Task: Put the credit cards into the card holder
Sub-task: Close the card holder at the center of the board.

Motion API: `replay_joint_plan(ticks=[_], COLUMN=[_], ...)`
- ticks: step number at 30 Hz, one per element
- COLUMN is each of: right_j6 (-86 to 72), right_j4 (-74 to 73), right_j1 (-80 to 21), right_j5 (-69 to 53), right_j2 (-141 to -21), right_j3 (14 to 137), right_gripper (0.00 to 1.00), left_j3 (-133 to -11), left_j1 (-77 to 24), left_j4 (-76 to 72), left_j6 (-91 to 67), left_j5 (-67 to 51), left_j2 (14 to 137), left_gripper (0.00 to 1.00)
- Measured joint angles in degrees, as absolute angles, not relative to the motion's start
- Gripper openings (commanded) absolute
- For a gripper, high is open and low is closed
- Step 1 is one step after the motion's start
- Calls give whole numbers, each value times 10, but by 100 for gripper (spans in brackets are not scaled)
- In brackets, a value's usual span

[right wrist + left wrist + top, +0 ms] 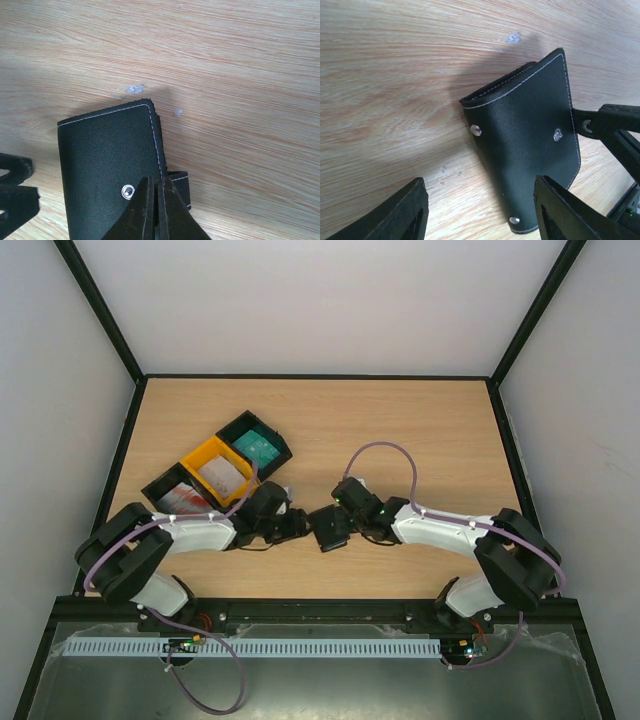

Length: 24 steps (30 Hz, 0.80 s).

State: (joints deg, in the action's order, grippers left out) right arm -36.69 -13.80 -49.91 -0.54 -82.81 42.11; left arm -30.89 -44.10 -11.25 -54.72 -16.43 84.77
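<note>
The black card holder (pixel 328 527) lies shut on the wood between my two grippers. In the right wrist view the card holder (pixel 105 160) shows its white stitching and a snap, with its clasp strap (pixel 181 189) sticking out at the side. My right gripper (pixel 159 186) is shut, pinching that strap at the holder's edge. My left gripper (pixel 480 212) is open, and the near end of the card holder (pixel 525 145) reaches in between its fingers. The credit cards lie in trays at the back left: teal (pixel 256 447), whitish (pixel 222 476), red-and-white (pixel 185 502).
A row of three open trays, black (pixel 272 432), yellow (pixel 196 458) and black (pixel 157 487), runs diagonally just behind my left arm. A black frame (pixel 320 377) borders the table, with white walls beyond it.
</note>
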Motion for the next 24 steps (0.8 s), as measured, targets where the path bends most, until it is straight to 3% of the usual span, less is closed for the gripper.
replay_joint_plan(ticks=[14, 24], right_j6=[-361, -349], right_j4=[-86, -64], right_j1=[-496, -495], right_j5=[-71, -95], right_j2=[-834, -868], right_j3=[411, 411], right_gripper=[2, 2], left_j3=[-340, -350], left_j1=[-441, -441], left_j4=[-113, -119], left_j6=[-523, -510], left_j5=[-166, -173], left_j2=[901, 918], left_gripper=[32, 28])
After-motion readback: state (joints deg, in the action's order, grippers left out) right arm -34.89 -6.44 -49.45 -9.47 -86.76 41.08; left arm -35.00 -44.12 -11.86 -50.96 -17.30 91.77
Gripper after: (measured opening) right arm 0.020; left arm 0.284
